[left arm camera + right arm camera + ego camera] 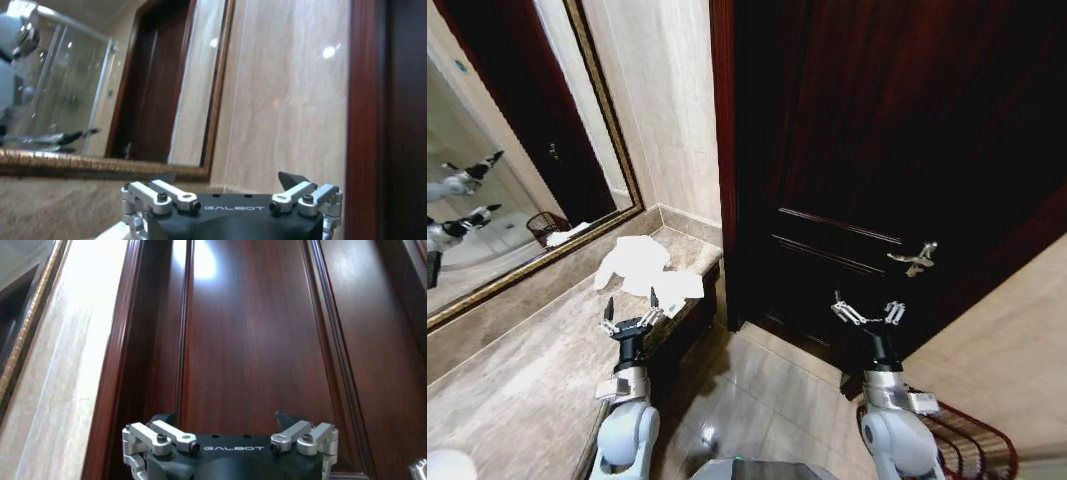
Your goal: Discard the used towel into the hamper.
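Ahead, a crumpled white cloth towel (639, 268) lies on the beige stone counter (517, 380) near its end, below a gilt-framed wall mirror (487, 150). The left gripper (631, 312) hovers just short of the towel, fingers spread and empty. The right gripper (868, 312) hangs released before the dark mahogany panelled door (897, 130). The reddish-brown wire hamper (967, 440) stands on the tiled floor beside the right arm.

Bathroom, likely hotel or home: marble counter (517, 380), gold-framed wall mirror (487, 150) reflecting a glass shower enclosure (67, 90), beige stone-tiled walls, tiled floor (757, 400), dark wooden door (887, 150) with lever handle (914, 259).
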### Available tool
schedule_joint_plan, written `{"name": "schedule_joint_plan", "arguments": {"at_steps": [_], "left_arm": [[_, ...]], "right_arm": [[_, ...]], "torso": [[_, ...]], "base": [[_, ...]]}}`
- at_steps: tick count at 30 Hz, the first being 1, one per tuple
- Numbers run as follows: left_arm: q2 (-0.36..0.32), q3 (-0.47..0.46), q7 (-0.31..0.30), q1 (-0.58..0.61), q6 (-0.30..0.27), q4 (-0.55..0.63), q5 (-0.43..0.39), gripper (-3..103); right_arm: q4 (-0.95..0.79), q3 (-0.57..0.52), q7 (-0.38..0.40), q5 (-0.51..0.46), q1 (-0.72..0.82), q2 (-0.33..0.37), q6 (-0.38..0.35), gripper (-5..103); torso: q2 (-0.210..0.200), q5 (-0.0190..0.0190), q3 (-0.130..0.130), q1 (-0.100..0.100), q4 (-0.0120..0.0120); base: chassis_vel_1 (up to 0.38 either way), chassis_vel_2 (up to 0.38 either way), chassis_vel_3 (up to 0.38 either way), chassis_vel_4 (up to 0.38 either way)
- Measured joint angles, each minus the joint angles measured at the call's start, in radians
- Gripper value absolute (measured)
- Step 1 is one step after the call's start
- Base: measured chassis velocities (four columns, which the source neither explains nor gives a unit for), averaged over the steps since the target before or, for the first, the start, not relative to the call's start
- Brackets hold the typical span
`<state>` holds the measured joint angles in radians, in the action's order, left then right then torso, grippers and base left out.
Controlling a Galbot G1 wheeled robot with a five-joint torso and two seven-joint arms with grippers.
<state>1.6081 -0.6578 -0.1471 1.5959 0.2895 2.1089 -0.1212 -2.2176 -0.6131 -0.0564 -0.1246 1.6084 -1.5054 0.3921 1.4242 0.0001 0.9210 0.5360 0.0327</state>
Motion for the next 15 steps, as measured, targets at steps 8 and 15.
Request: {"name": "schedule_joint_plan", "arguments": {"at_steps": [8, 15], "left_arm": [[-0.002, -0.014, -0.07, -0.061, -0.21, -0.001, -0.044, 100], [-0.05, -0.013, -0.073, -0.124, -0.291, -0.051, -0.11, 100]], "right_arm": [[0.018, 0.006, -0.018, 0.027, -0.003, 0.005, 0.002, 100], [0.054, 0.017, -0.015, 0.036, -0.007, 0.015, 0.001, 100]], "torso": [[0.0, -0.0002, -0.001, -0.002, -0.0003], [0.0, -0.0002, 0.0, -0.001, -0.0002]], "base": [[-0.008, 0.008, 0.002, -0.002], [0.017, -0.006, -0.01, 0.006]]}}
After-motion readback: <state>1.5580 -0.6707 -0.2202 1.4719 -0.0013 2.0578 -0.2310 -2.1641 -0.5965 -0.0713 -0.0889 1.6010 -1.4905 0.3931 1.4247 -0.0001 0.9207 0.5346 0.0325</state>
